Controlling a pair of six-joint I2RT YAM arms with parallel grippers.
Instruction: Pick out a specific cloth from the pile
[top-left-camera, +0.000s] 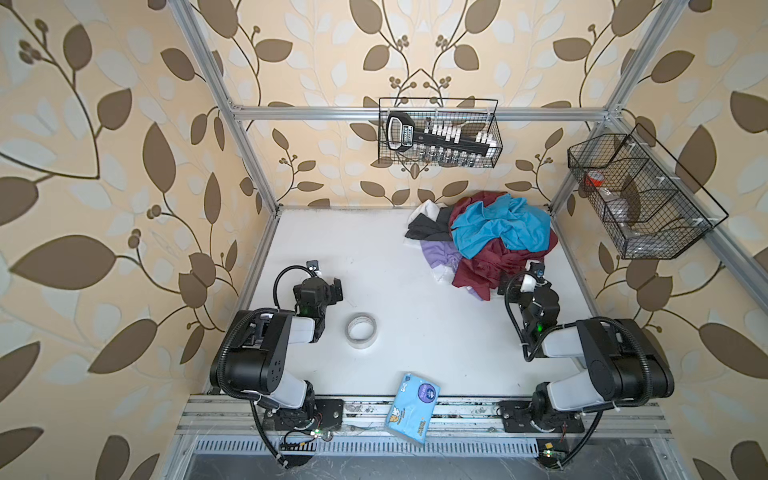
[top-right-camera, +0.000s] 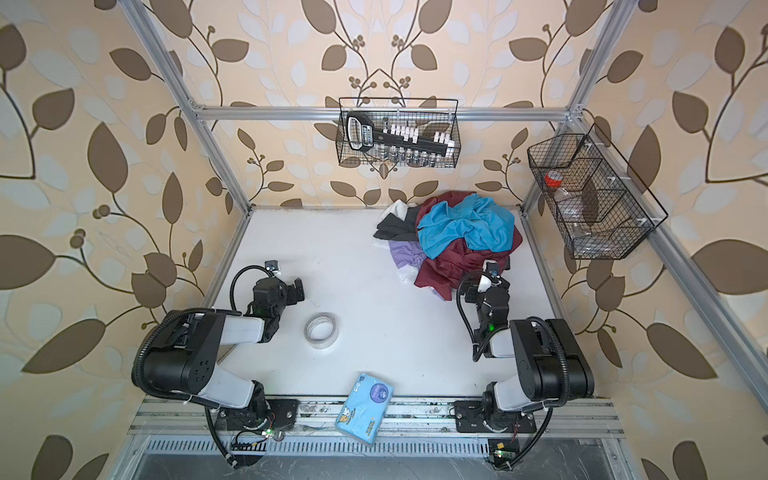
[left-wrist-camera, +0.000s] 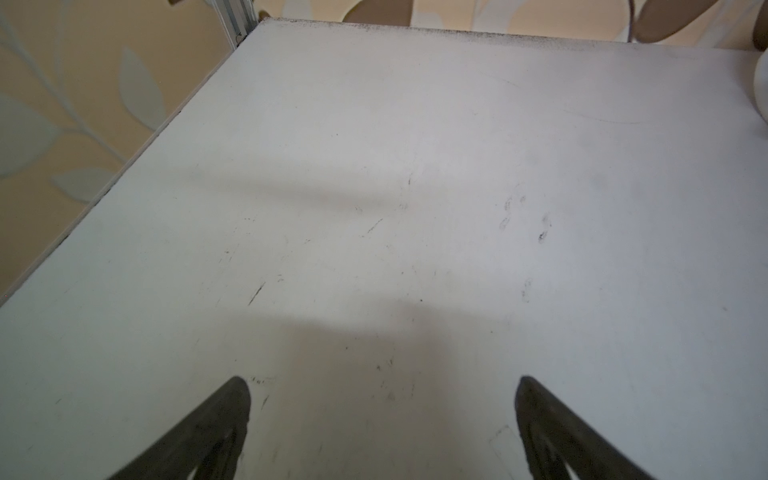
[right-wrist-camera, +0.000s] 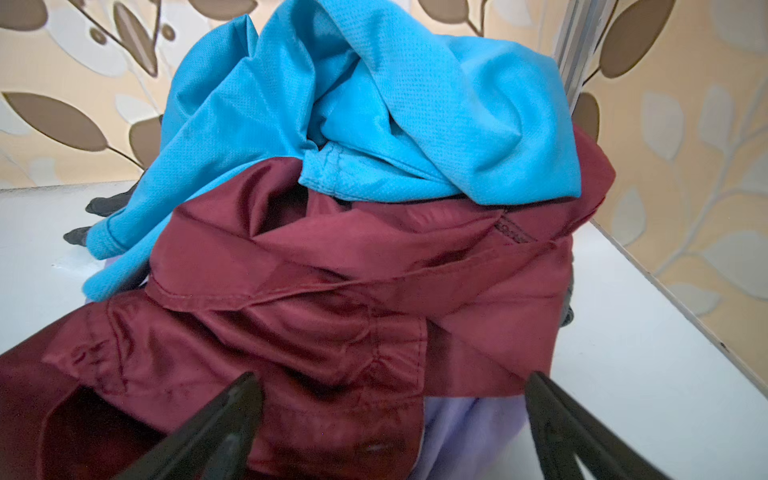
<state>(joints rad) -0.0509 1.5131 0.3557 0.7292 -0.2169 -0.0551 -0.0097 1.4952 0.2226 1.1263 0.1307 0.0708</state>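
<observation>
Cloth (right-wrist-camera: 465, 432) of soft lavender fabric peeks from under glossy maroon folds of the pile (top-left-camera: 498, 232); I see my right tool (right-wrist-camera: 390, 384) spread before it, left tool (left-wrist-camera: 382, 384) spread above scuffed white counter (left-wrist-camera: 374, 166).

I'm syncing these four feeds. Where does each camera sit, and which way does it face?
Both top views: high above the robot's side, looking down on the table, pile and tape roll; left arm and right arm show.
Left wrist: on the left arm, facing bare table; the open left end effector tips show.
Right wrist: on the right arm, close against the pile's maroon garment, lavender cloth beneath; open right end effector tips show.
Shared: right wrist and top views see the pile; all see the table.
</observation>
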